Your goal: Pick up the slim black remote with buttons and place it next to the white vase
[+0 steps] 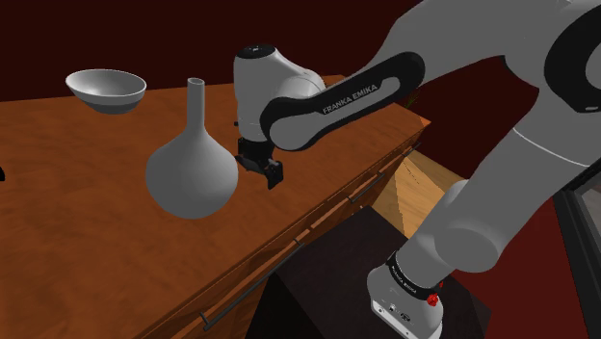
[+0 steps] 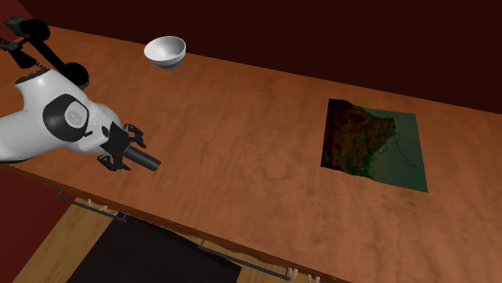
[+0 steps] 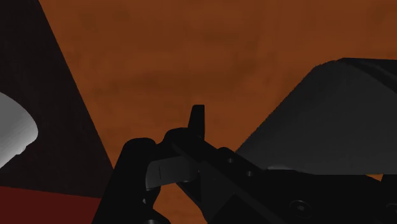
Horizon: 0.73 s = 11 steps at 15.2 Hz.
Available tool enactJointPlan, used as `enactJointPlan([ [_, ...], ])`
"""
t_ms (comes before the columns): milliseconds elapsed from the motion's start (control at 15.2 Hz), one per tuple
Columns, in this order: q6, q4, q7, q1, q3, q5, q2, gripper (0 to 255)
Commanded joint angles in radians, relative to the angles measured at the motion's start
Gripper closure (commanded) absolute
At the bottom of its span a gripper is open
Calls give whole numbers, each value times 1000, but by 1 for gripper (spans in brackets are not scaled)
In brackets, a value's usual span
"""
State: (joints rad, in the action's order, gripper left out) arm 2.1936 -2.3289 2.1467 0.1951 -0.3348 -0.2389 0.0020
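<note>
The pale grey, long-necked vase (image 1: 193, 169) stands on the wooden table (image 1: 58, 202). My black gripper (image 1: 262, 167) hangs just above the table, close beside the vase on the shoulder view's right. In the second exterior view the gripper (image 2: 127, 153) is shut on a slim black remote (image 2: 150, 163), which sticks out past the fingers over the table's near edge. In the wrist view a thin dark tip of the remote (image 3: 197, 119) rises between the fingers (image 3: 135, 167). A large dark grey shape (image 3: 331, 121) beside them looks like the vase in shadow.
A white bowl (image 1: 106, 89) (image 2: 165, 50) sits farther back on the table. A dark map-like mat (image 2: 372, 145) lies toward the second exterior view's right. The table's front edge (image 1: 318, 207) runs close to the gripper, with my stand (image 1: 385, 289) below it.
</note>
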Motion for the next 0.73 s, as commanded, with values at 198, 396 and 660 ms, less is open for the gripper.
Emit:
enactJointPlan([
  [198,-112,62,-27,10,-9,40,-54,0],
  [396,-112,62,-27,10,-9,40,-54,0],
  [660,-112,62,-27,10,-9,40,-54,0],
])
